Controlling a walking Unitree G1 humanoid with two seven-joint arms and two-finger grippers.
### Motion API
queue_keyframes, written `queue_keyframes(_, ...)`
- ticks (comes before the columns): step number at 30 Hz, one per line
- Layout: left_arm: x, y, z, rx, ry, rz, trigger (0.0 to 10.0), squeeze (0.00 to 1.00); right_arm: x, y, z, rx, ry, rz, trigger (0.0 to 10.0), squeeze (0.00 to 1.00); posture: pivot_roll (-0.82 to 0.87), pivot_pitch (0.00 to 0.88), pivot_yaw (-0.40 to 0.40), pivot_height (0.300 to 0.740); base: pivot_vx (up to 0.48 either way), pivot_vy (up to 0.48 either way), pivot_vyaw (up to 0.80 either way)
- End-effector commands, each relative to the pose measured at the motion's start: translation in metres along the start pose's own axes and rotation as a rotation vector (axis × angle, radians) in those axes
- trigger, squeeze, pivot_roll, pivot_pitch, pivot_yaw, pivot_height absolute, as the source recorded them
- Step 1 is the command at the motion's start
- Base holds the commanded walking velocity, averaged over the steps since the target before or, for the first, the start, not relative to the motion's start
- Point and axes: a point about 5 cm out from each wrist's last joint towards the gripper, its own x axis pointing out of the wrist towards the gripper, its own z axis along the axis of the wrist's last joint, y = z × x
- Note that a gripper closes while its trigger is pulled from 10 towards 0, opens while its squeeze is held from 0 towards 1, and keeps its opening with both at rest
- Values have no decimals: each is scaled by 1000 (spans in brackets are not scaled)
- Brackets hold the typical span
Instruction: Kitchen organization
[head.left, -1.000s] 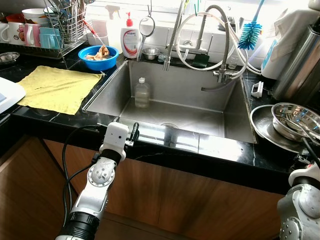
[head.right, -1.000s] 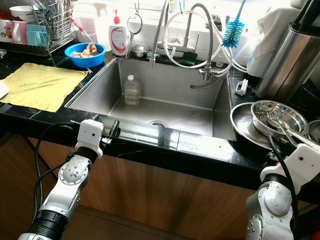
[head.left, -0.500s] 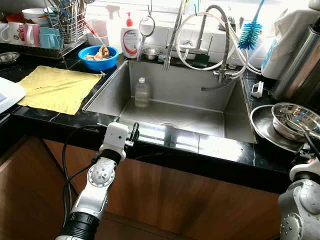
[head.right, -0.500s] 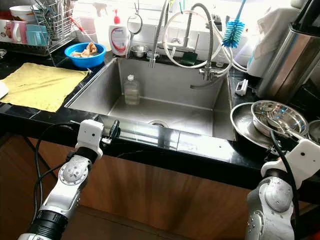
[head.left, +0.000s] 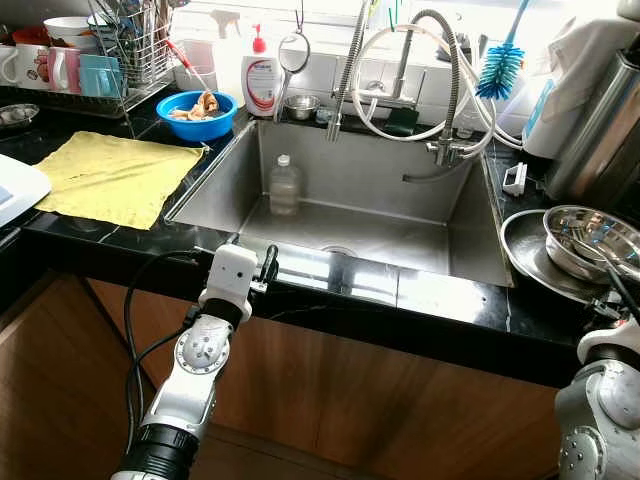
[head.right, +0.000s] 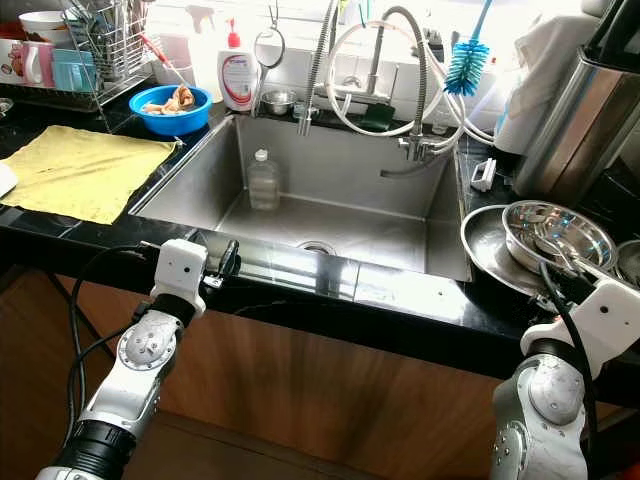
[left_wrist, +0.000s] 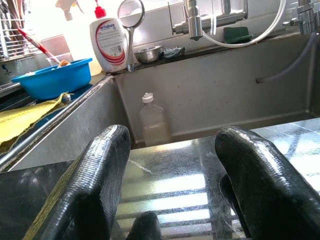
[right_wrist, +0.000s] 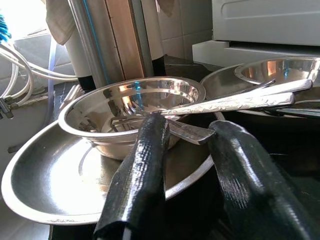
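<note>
At sink's (head.left: 360, 215) front rim, left hand (left_wrist: 175, 165) open; right hand (right_wrist: 187, 165) open before steel bowl (right_wrist: 132, 107).

Home kitchen, steel sink (head.left: 345, 225), dish rack (head.left: 90, 75), black countertop (head.left: 450, 300)

On the black counter right of the sink, a wide steel plate (right_wrist: 45, 180) lies flat with a steel bowl (right_wrist: 132, 107) sitting upright inside it. Long steel utensil handles (right_wrist: 235, 102) rest tilted across the bowl's rim, their ends pointing outward; whether they are spoons or ladles cannot be told. Just to the right, a second steel bowl (right_wrist: 280, 70) stands upright.

In the sink (head.left: 400, 190), a clear plastic bottle (head.left: 284, 186) with a white cap stands upright against the back wall, near the left corner. It seems nearly empty, though glare makes that uncertain.
</note>
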Motion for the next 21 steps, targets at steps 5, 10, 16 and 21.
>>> queue_keyframes(5,-7,-2,-13,26,65,-15,10000,0,0,2,0,17,2,6,0,0,57,0,-73,740,0,0,0)
queue_keyframes(10,-7,-1,-13,28,64,-12,10000,0,1,4,1,25,-6,17,0,0,57,0,-74,740,0,0,0)
queue_keyframes(16,-6,-3,-12,40,59,-22,10000,0,-1,11,5,50,-28,67,0,0,56,0,-73,740,0,0,0)
queue_keyframes(21,-6,-3,-11,42,59,-24,10000,0,-2,15,5,60,-29,98,0,0,57,0,-74,740,0,0,0)
